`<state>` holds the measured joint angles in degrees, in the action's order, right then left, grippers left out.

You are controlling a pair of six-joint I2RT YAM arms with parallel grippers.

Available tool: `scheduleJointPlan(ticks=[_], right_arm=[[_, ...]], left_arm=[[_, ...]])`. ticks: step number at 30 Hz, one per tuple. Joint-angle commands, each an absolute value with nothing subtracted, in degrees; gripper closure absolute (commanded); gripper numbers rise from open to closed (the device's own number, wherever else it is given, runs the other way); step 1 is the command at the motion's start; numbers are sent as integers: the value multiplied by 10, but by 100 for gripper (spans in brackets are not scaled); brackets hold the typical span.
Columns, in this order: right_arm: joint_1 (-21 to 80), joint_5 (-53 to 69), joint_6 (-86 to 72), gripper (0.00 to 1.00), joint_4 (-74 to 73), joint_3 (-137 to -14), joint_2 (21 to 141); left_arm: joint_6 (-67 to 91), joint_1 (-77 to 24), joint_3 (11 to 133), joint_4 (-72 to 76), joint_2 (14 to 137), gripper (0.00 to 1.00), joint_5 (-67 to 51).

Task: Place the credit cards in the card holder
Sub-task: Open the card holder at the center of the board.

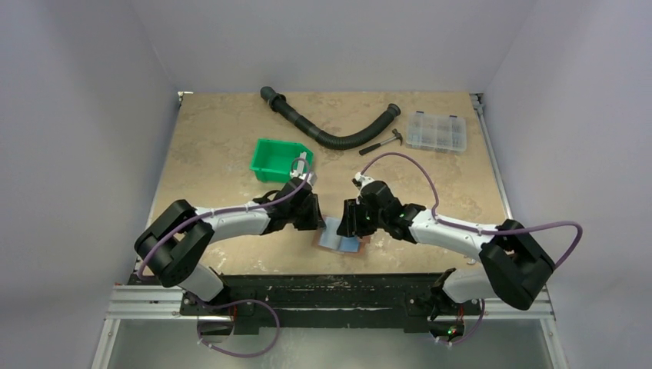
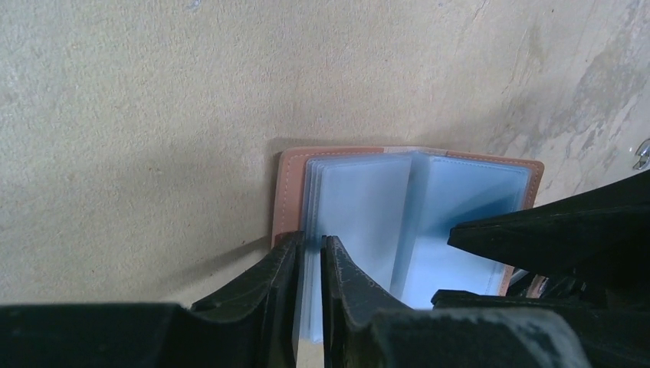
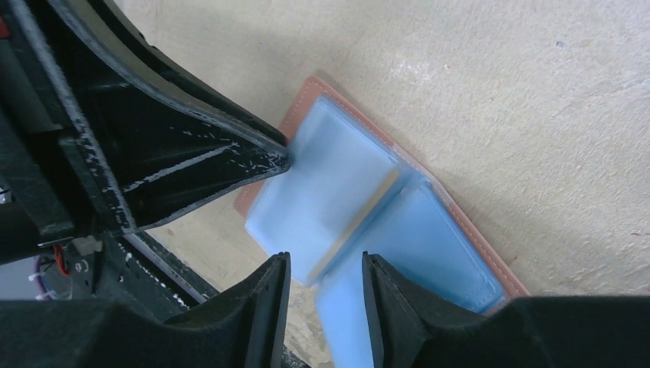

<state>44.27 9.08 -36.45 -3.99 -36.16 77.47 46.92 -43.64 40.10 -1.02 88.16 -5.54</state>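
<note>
The card holder point(image 1: 342, 244) lies open near the table's front edge, reddish-brown leather point(image 2: 290, 192) with clear bluish sleeves point(image 3: 337, 176) fanned up. My left gripper point(image 2: 310, 241) is shut on the left sleeve edges, which fill the narrow gap between its fingers. My right gripper point(image 3: 326, 261) hovers over the holder's near edge, jaws apart. A light blue sleeve point(image 3: 349, 322), blurred, stands between them against the right finger, with a gap on the left side. A thin tan strip point(image 3: 369, 213) shows at the fold. In the top view both grippers point(image 1: 317, 219) point(image 1: 350, 223) meet over the holder.
A green bin point(image 1: 278, 160) stands just behind the left arm. Farther back lie a black corrugated hose point(image 1: 330, 127), a small hammer point(image 1: 382, 144) and a clear compartment box point(image 1: 436, 131). The table's front edge and black rail point(image 1: 330, 280) run close below the holder.
</note>
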Motion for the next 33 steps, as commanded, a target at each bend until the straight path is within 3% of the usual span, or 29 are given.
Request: scheduleJointPlan(ticks=[1,6,15,26,33], right_arm=[[442,89,-359,52,-22,-363,751],[442,123,-365,52,17,-374,768],[442,142,-381,72,72,-357,825],[419,97,-398,96,128,-283,866],[400,144,-395,100,175,-272,916]], left_arm=[[470,-441,395,6,862,83,-33],[469,-441,388,-9,836,82,-16],[466,-441,388,-38,842,74,-3],[467,-440,386,-19,854,74,-39],[472,-442,389,22,871,81,-94]])
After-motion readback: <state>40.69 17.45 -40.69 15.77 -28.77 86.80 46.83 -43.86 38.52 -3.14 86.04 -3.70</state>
